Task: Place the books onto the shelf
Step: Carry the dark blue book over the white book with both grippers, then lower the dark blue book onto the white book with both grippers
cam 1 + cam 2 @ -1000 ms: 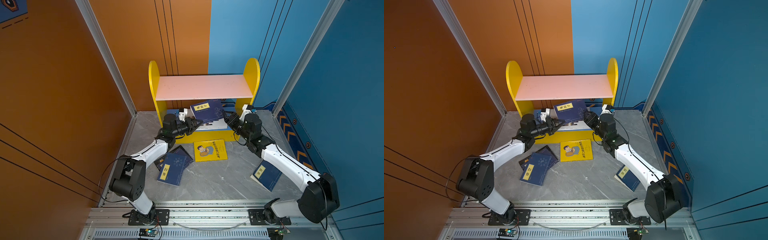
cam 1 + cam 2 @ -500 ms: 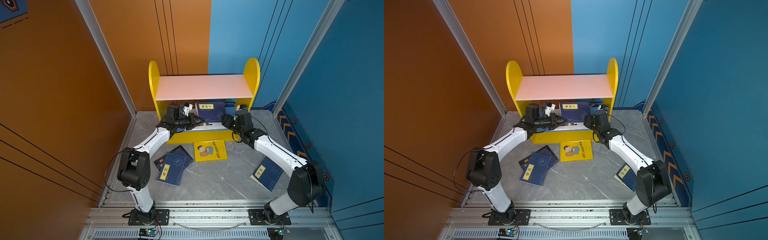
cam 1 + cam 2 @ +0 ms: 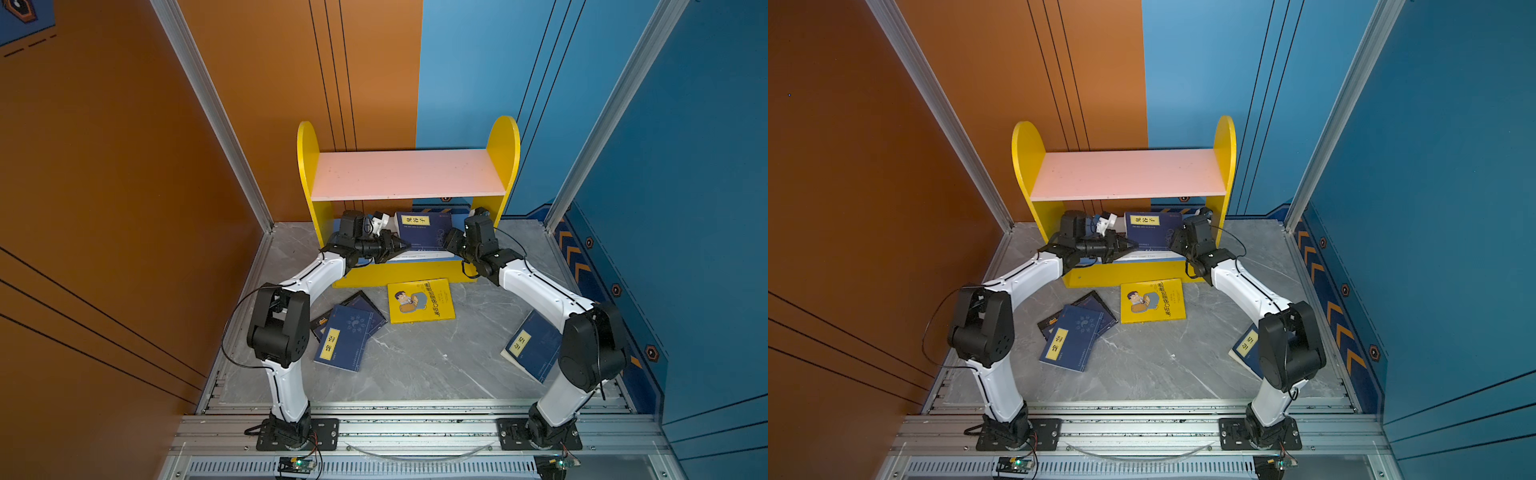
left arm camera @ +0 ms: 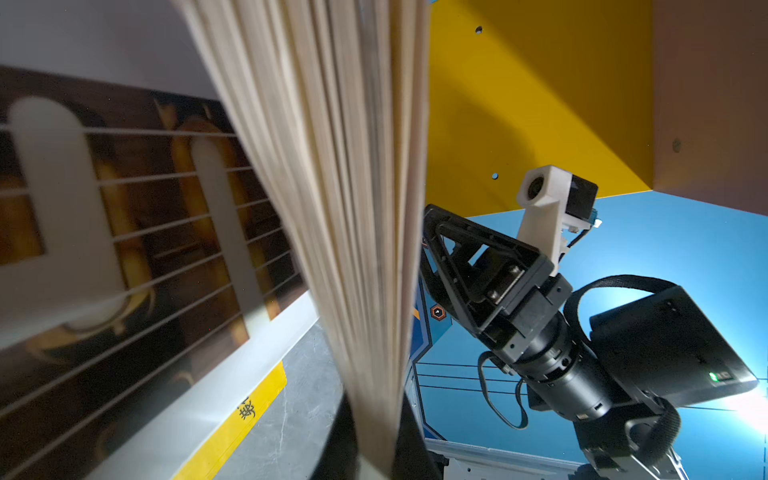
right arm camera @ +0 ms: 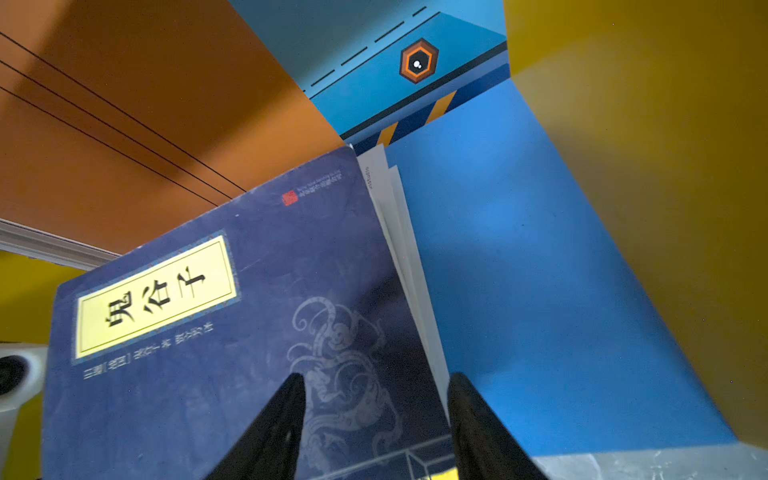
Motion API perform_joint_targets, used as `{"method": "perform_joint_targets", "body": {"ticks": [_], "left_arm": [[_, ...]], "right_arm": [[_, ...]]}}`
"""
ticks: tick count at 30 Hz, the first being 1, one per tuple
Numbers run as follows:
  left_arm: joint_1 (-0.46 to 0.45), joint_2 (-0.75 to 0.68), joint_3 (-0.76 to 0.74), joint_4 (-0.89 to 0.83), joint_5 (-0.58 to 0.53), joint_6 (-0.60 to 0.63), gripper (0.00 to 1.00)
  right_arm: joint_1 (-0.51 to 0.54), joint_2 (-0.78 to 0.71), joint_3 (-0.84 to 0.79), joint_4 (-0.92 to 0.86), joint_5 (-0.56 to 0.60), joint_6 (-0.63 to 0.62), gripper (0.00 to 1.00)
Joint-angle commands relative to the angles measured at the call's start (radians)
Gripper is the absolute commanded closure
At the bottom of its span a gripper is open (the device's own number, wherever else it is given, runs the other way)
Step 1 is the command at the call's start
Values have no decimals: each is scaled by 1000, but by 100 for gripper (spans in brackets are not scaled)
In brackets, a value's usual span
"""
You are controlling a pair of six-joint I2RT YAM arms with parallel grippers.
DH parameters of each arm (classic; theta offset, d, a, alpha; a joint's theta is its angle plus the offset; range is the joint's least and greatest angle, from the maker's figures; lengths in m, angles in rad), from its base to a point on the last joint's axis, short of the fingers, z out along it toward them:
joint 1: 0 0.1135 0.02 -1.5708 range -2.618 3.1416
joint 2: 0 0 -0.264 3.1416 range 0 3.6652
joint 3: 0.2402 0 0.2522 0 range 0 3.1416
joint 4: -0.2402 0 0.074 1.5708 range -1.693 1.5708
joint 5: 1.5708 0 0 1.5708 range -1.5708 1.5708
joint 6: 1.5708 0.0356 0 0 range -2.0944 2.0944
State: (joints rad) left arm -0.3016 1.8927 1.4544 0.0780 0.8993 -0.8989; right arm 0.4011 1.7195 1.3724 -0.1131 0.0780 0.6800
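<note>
Both arms stretch forward, wrists turned inward, under the pink board of the yellow-sided wooden shelf (image 3: 306,166). Left gripper (image 3: 399,246) pinches the page edge of the navy paperback with yellow title label (image 3: 420,232), which is tilted on the blue lower board (image 5: 519,270). Right gripper (image 5: 374,415) is spread, straddling the opposite edge.

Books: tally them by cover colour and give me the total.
Navy books: 3
Yellow book: 1
Black book: 1
White book: 1
Total: 6
</note>
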Motion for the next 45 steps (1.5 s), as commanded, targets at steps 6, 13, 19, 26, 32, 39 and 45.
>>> {"method": "perform_joint_targets", "body": {"ticks": [6,13,19,26,32,39,45], "left_arm": [[3,0,41,2,31,17,100],[5,-17,31,-29,33,39,100],[15,-18,23,-35,32,41,100],[25,-14,22,-28,33,33,100],[33,-4,21,-24,36,26,91],[42,3,21,-25,20,23,75],[48,6,17,-32,2,23,57]], "right_arm": [[-4,28,40,-21,-34,-12,43],[-4,33,40,-22,-49,-7,43],[1,45,46,-19,-55,-4,44],[4,65,55,-24,-49,1,44],[10,76,55,-43,-9,-4,45],[14,96,58,-39,16,0,46],[15,111,63,-51,35,-3,47]]}}
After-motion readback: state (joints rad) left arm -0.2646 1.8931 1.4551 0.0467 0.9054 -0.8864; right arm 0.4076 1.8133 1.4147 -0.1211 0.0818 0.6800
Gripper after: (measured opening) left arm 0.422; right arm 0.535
